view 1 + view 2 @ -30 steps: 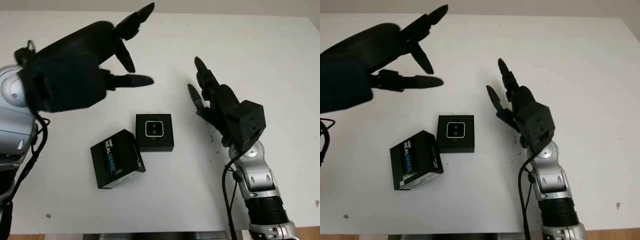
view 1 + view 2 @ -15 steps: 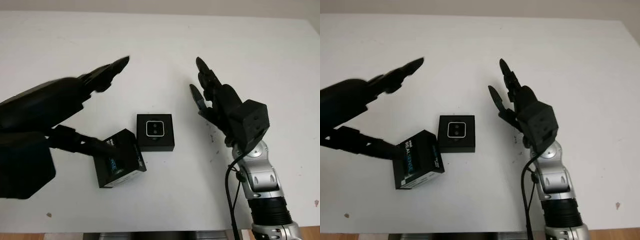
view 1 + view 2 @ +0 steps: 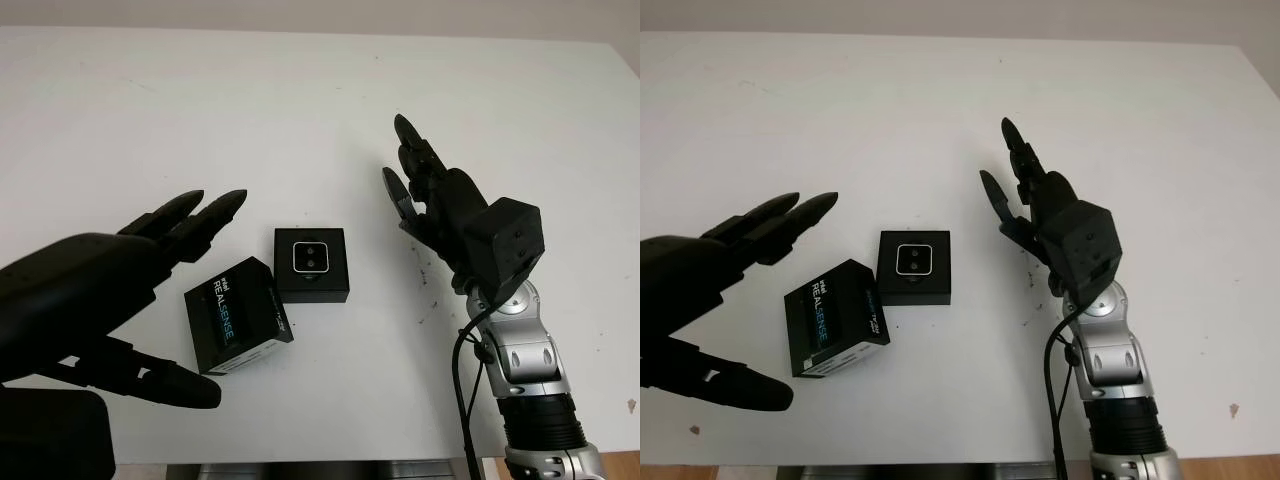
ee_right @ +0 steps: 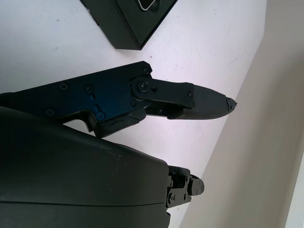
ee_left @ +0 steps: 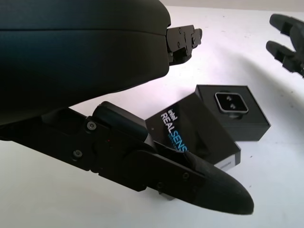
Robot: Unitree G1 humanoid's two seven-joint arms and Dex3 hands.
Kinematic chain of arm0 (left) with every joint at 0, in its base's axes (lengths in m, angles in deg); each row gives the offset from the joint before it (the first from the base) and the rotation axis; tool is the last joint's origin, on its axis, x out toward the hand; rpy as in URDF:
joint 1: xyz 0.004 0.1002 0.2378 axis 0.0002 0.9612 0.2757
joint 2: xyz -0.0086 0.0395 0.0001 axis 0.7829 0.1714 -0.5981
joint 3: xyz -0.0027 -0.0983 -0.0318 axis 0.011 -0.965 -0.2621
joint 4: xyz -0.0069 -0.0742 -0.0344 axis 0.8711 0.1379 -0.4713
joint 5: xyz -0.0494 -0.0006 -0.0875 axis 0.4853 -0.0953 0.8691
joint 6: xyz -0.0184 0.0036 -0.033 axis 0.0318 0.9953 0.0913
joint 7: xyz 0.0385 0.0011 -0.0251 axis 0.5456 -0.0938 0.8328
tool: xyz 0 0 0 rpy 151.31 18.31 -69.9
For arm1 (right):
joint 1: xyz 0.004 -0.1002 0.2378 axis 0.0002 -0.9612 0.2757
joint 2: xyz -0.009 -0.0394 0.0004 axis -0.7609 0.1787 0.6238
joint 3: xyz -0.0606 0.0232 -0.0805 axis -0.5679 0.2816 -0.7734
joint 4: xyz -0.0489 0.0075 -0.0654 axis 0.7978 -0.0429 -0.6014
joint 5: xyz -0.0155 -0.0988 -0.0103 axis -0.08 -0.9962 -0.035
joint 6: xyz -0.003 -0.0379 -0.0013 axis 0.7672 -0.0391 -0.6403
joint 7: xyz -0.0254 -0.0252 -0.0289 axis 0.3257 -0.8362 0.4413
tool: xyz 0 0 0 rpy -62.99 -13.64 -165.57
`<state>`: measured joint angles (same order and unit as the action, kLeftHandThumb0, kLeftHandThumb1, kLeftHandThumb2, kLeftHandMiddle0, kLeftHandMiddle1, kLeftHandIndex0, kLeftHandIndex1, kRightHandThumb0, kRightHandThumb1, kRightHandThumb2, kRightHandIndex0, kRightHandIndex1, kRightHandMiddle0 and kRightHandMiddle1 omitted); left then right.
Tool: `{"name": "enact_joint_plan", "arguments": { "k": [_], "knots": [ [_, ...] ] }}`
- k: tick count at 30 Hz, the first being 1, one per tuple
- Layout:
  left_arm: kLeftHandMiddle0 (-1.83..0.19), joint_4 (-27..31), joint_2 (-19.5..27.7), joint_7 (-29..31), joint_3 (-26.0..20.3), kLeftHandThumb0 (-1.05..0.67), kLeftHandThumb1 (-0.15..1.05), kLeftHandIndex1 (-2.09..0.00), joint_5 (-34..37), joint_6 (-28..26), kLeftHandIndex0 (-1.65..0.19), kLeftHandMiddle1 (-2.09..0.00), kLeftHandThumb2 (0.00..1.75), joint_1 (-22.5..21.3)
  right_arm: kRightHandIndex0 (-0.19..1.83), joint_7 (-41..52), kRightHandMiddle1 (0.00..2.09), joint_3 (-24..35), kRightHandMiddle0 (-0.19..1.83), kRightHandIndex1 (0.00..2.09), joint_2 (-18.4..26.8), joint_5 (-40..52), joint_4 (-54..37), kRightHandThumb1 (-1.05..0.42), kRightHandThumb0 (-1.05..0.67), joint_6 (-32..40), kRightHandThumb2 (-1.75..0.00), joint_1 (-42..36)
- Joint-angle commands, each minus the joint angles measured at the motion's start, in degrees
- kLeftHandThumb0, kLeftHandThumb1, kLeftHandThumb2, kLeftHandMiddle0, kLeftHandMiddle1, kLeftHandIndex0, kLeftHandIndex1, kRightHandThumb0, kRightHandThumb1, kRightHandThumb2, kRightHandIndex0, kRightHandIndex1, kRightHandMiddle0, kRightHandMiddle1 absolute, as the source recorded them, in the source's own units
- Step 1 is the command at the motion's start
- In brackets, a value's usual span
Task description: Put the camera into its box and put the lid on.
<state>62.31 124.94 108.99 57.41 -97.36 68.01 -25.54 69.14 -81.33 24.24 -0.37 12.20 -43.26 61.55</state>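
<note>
- White table [image 3: 300, 100] carries a black RealSense lid [image 3: 238, 315] touching the open box [image 3: 311, 265], where the camera [image 3: 310, 258] sits.
- Left hand [image 3: 110, 300], open, hovers beside the lid.
- Right hand [image 3: 440, 205], open, is raised right of the box.

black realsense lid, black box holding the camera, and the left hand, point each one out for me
black printed RealSense lid [image 3: 237, 316], left eye view, on its top face beside the lettering
black square box with the camera inside [image 3: 311, 264], left eye view, on the box's top below the camera
left hand [image 3: 700, 290], right eye view, on the palm shell, open
</note>
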Motion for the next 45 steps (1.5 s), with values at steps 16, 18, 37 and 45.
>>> {"name": "enact_joint_plan", "arguments": {
  "k": [16, 18, 37, 45],
  "knots": [
    [0.19, -5.8, -13.4, -12.9, 15.2, -1.05, 1.05, 0.00, -16.9, 1.3, 0.19, 0.00, 0.16, 1.4, -0.03, -0.2, 0.06, 0.6, 0.01, 0.06, 0.6, 0.1, 0.1, -1.05, -0.66, -0.7, -0.52, -0.1],
    [0.19, -6.5, -13.9, -12.9, 15.8, -1.04, 1.05, 0.00, -17.4, 1.0, 0.19, 0.00, 0.15, 0.5, -0.03, -0.3, 0.06, 0.7, 0.01, 0.06, 0.6, 0.1, 0.2, -1.05, -0.65, -1.0, -0.52, -0.2],
    [-0.35, -11.8, -12.5, -12.0, 18.3, -0.81, 0.87, -0.22, -23.7, 7.3, -0.24, -0.21, 0.03, -3.6, -0.04, -0.1, 0.06, 0.7, 0.01, 0.05, 1.6, -0.4, 0.9, -1.05, -0.67, -2.0, -0.52, -0.3],
    [-0.01, -9.9, -10.6, -6.1, 18.7, -0.81, 0.85, -0.35, -24.8, 6.9, -0.16, -2.03, 0.06, -4.1, -0.03, -0.1, 0.06, 0.7, 0.01, 0.06, 1.8, -0.4, 0.4, -1.05, -0.67, -2.1, -0.52, -0.2]
  ]
}}
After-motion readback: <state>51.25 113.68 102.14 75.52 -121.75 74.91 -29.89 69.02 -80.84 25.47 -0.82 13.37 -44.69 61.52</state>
